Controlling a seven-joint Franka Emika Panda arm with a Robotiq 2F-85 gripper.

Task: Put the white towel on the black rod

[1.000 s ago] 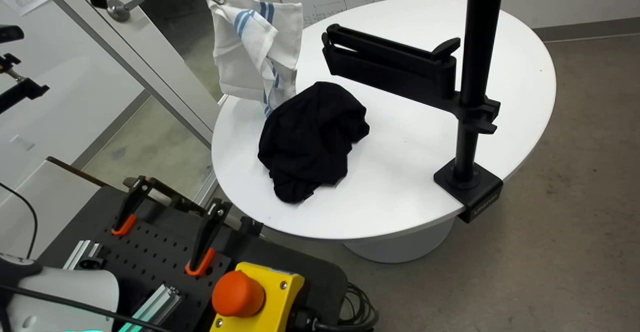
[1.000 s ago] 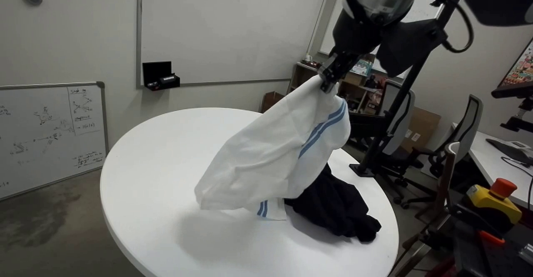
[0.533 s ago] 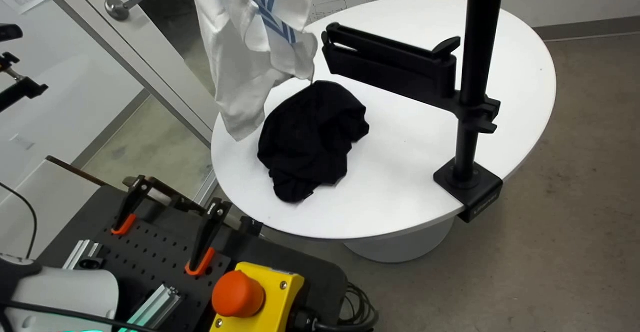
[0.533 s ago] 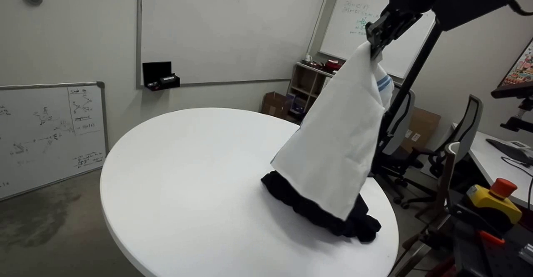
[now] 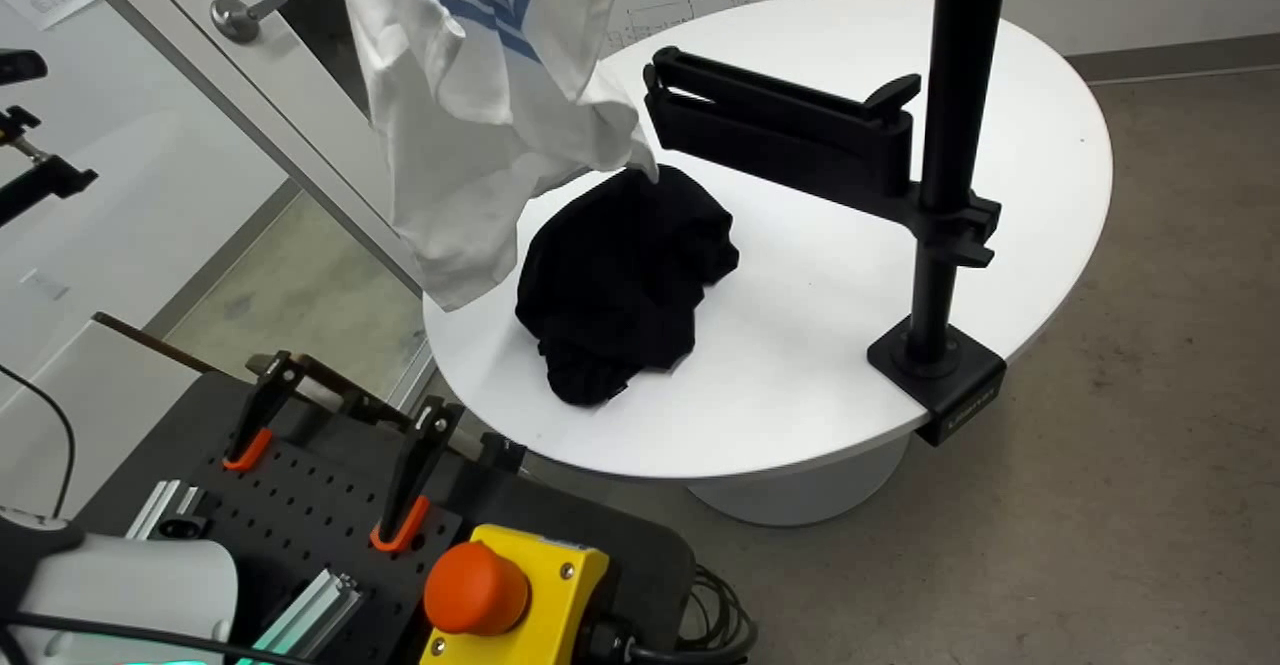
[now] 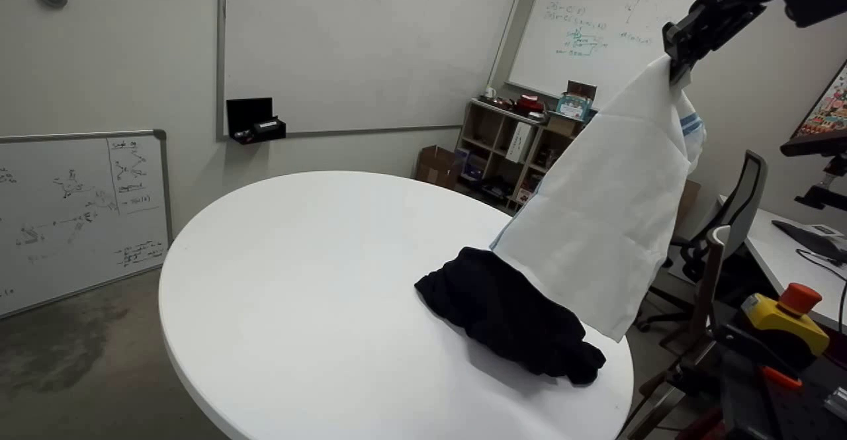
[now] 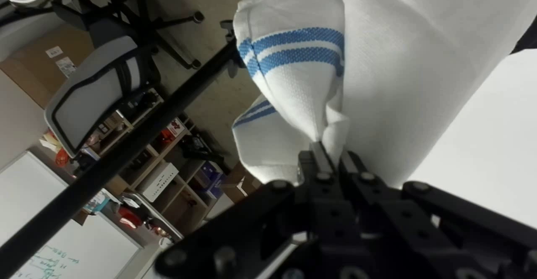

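Note:
The white towel with blue stripes hangs from my gripper in both exterior views point(image 5: 490, 135) point(image 6: 595, 208). My gripper point(image 6: 676, 69) is shut on a pinched part of it, high above the table's edge; it also shows in the wrist view point(image 7: 333, 157). In an exterior view the gripper is out of frame above. The black rod point(image 5: 965, 75) is an upright pole clamped to the table edge, with a folded horizontal black arm point(image 5: 790, 130). The towel is apart from this arm, just left of its end there. The pole crosses the wrist view diagonally point(image 7: 138, 136).
A crumpled black cloth point(image 5: 625, 295) lies on the round white table point(image 6: 298, 281), below the towel. A yellow box with a red button point(image 5: 520, 585) and clamps point(image 5: 410, 475) sit on the robot's stand. Chairs point(image 7: 96, 90) and shelves point(image 7: 168, 182) stand beyond the table.
The gripper has risen and moved right in an exterior view, carrying the towel off the middle of the table. In an exterior view the gripper has left the frame at the top.

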